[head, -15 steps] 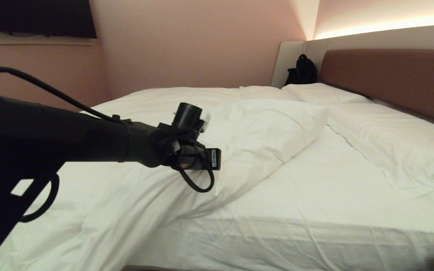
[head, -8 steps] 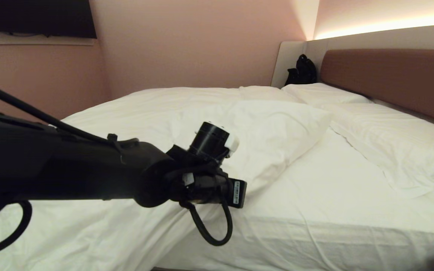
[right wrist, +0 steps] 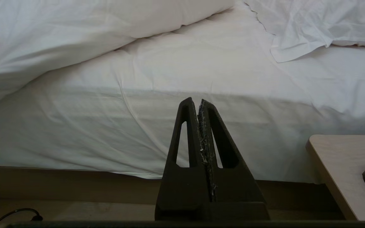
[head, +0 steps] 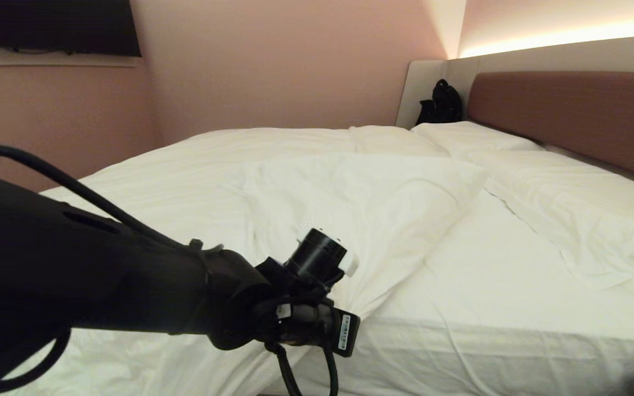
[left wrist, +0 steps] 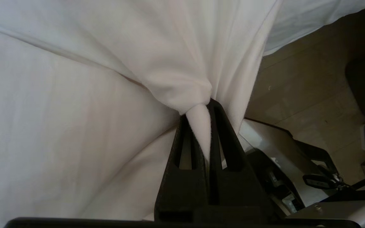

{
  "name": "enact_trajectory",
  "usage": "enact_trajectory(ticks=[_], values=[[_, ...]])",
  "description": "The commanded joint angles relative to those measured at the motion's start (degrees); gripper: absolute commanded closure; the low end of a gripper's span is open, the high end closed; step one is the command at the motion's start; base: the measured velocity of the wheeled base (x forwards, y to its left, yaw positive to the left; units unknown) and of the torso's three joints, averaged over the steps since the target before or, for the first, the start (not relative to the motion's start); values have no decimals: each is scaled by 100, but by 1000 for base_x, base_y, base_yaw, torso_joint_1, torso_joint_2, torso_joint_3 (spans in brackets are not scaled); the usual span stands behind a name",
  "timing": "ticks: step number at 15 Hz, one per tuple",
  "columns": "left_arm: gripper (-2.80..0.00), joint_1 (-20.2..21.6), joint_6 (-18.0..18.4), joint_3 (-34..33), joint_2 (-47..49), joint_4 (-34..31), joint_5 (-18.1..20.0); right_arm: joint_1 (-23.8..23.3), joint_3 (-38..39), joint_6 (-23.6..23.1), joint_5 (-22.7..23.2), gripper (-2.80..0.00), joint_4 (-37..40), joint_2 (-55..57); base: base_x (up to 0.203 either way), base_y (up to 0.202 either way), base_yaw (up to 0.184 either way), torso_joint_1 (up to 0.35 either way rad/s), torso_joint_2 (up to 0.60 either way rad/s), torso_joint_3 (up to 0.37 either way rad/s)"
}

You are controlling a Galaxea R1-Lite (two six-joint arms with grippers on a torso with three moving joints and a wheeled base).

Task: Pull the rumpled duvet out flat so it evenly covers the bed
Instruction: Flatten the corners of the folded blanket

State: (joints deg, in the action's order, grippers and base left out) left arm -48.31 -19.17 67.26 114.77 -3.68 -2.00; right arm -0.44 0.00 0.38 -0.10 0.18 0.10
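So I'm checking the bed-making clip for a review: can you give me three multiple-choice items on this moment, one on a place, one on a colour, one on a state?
1. Where does the black bag sit?
A. bed's far corner by the headboard
B. on the floor
C. on a pillow

2. The duvet is:
A. grey
B. white
C. brown

3. The left pincer is:
A. open above the bed
B. shut on nothing
C. shut on duvet cloth

Answers: 1 A, it stands beside the headboard's end. 2 B, plain white throughout. 3 C, a fold is pinched between its fingers in the wrist view.
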Motion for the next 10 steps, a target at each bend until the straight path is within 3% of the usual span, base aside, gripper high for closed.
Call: enact_trajectory(ticks=[1, 3, 5, 6, 10], values=[[0, -17, -9, -82, 167, 164, -2, 0, -3, 1, 1, 0, 0, -1, 0, 0, 0, 0, 0, 0], [0, -20, 17, -307, 237, 750, -11, 0, 0, -3, 1, 0, 0, -1, 0, 0, 0, 0, 0, 0], [0, -23, 13, -321, 246, 758, -14, 0, -8, -3, 1, 0, 0, -1, 0, 0, 0, 0, 0, 0], [-280, -29, 1, -354, 265, 764, -20, 0, 0, 6, 1, 0, 0, -1, 0, 0, 0, 0, 0, 0], [-280, -62, 8, -401, 251, 746, -26, 0, -9, 6, 1, 0, 0, -1, 0, 0, 0, 0, 0, 0]])
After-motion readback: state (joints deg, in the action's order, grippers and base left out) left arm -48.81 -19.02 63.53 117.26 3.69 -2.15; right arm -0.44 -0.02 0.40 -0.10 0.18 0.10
